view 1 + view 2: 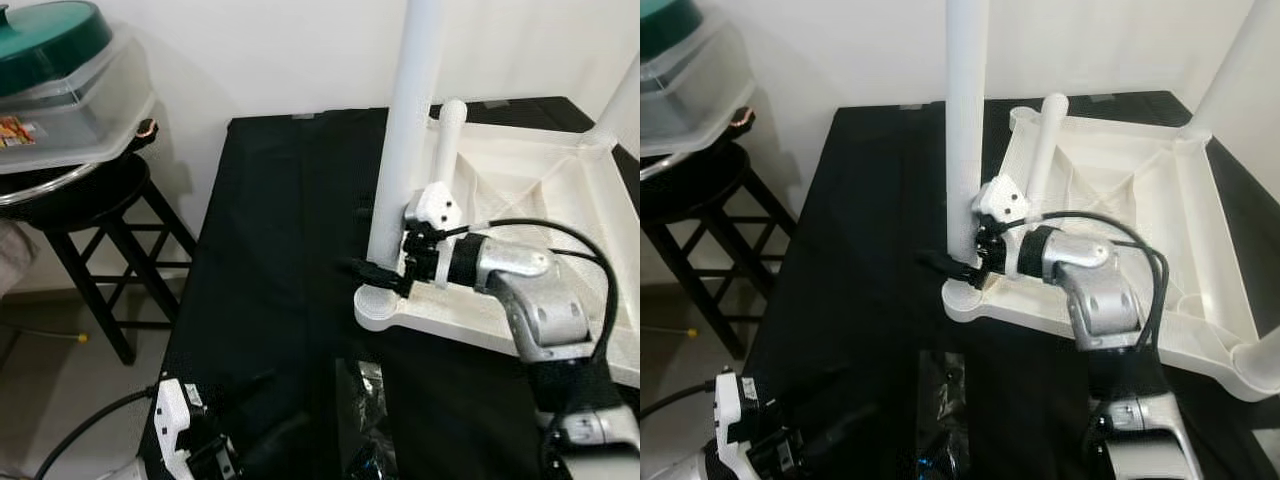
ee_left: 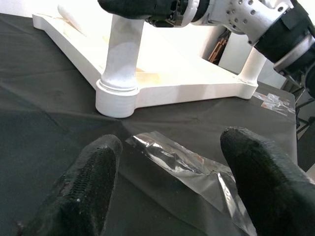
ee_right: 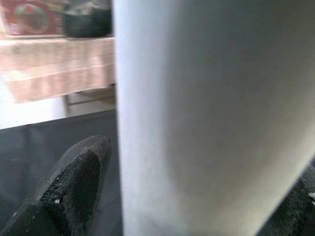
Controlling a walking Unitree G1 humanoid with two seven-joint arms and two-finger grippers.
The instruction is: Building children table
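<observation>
The right tool [image 1: 385,268], centre frame, has its open fingers around the upright white leg [image 1: 408,130] just above its socket in the upturned tabletop [image 1: 520,190], presumably to seat it, while the left tool [image 2: 170,187] waits released, lower left.

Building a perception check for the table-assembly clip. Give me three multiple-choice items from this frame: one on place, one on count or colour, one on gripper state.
1. Where is the right gripper?
A. on the stool
B. around the near-corner table leg, low down
C. on the plastic bag

2. How many legs stand upright in the tabletop?
A. none
B. three
C. five

3. How is the left gripper?
A. open, holding nothing
C. shut on a leg
B. shut on the plastic bag

Answers: 1 B, its fingers flank the leg just above the socket. 2 B, two at the near corners, one at the far right corner; another leg lies loose. 3 A, its fingers are spread above the bag.
</observation>
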